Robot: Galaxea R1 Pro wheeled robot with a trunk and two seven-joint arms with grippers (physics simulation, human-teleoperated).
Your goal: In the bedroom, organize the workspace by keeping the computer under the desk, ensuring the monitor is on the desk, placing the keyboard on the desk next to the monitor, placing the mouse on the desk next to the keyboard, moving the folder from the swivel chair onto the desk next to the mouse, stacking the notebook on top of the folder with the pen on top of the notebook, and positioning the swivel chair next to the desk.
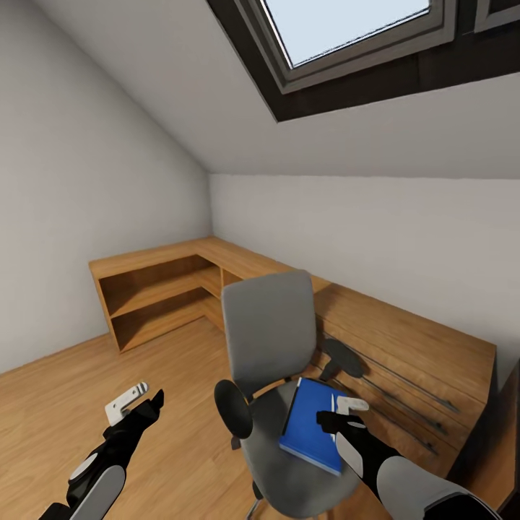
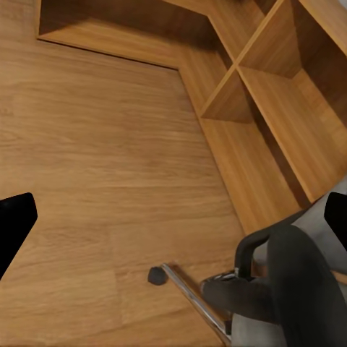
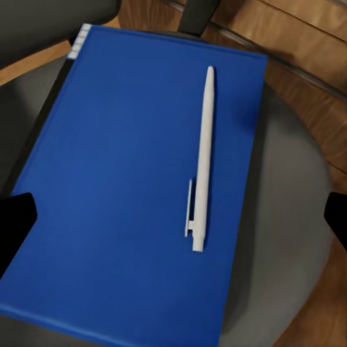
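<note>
Right pincer (image 1: pixel 352 406) hangs open just above the swivel chair (image 1: pixel 269 339), its dark fingertips spread wide at both edges of the right wrist view with nothing between them. Below it the blue folder (image 3: pixel 137 188) lies flat on the grey seat, and the white pen (image 3: pixel 202 160) lies lengthwise on the folder's cover, off toward one long side. The left pincer (image 1: pixel 133 401) is also open, held over the wood floor (image 2: pixel 94 166) beside the chair, gripping nothing. The pen looks light, thin and smooth, so it would likely roll or skid if the folder were tipped; taking it first, across its middle, seems the safer order. The folder looks stiff but flat against soft fabric, so a finger probably has to slip under a long edge near the dark spine. Behind the chair runs a low wooden shelf unit (image 1: pixel 155 292).
</note>
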